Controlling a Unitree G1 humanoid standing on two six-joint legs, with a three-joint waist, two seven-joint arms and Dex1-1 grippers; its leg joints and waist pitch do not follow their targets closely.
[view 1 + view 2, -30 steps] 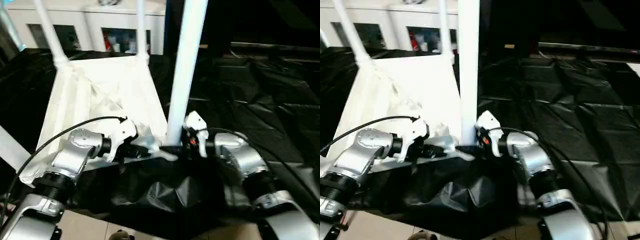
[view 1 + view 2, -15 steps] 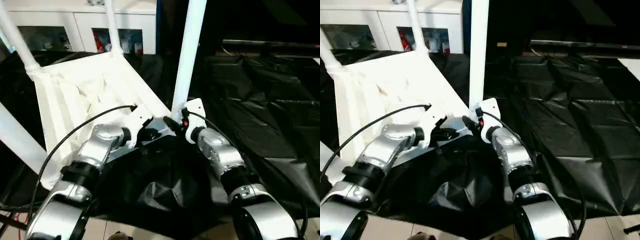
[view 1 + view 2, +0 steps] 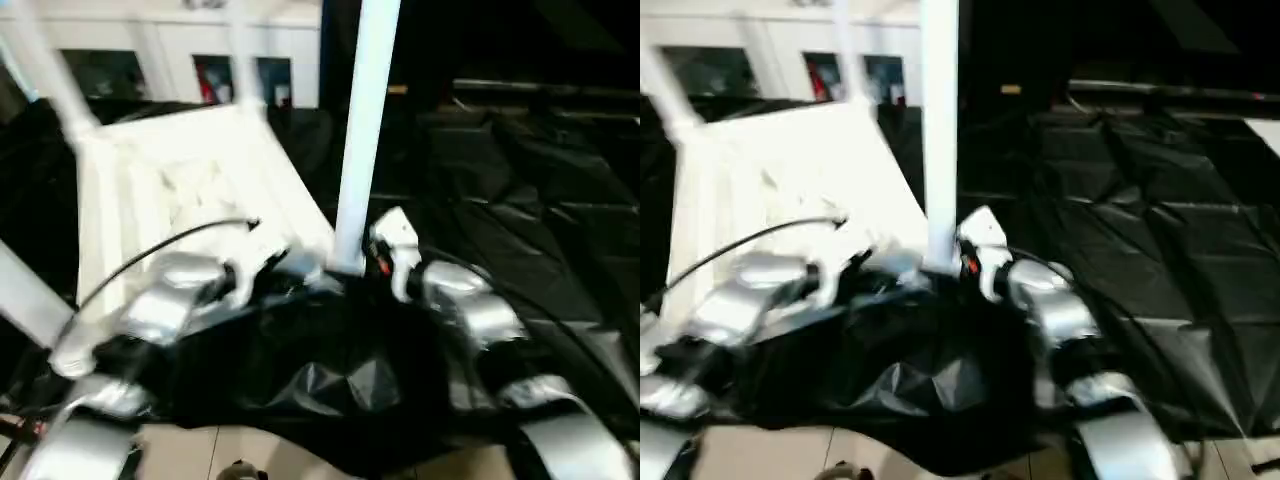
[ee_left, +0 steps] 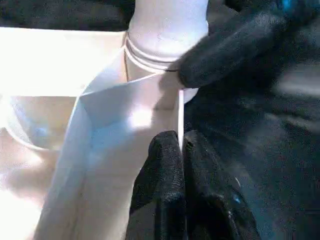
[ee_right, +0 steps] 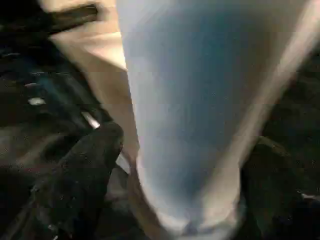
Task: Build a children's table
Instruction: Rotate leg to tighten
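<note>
In the left eye view, we see the upturned children's table (image 3: 190,180) at centre left on black sheeting (image 3: 520,200), one leg (image 3: 362,120) rising at centre. In the left wrist view, our left gripper (image 4: 180,150) pinches the table's thin edge. In the right wrist view, our right gripper (image 5: 180,165) straddles the leg's base, jaws wide.
</note>
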